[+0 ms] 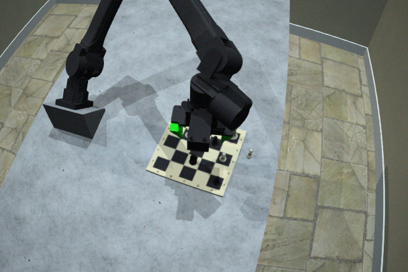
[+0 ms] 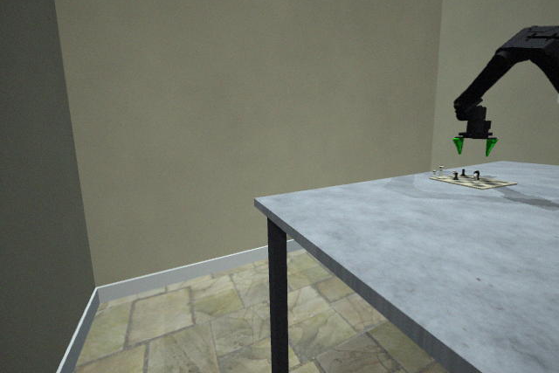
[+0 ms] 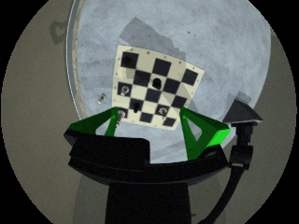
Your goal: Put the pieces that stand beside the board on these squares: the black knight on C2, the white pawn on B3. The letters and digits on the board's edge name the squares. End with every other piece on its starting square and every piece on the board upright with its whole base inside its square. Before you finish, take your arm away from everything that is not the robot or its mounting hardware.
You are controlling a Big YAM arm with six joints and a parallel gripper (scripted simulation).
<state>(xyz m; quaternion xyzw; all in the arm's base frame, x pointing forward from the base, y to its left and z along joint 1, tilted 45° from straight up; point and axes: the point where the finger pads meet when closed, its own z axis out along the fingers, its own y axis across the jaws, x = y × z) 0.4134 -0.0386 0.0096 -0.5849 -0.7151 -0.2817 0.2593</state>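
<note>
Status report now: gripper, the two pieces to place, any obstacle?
Gripper open, empty, above board. Black knight upright on board. White pawn beside board, not placed. Nothing blocks the pawn.

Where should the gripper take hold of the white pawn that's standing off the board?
Grip the white pawn around its narrow stem just under the head, coming straight down from above. It stands upright on the table beside the board, apart from other pieces, so the open gripper has room either side.
</note>
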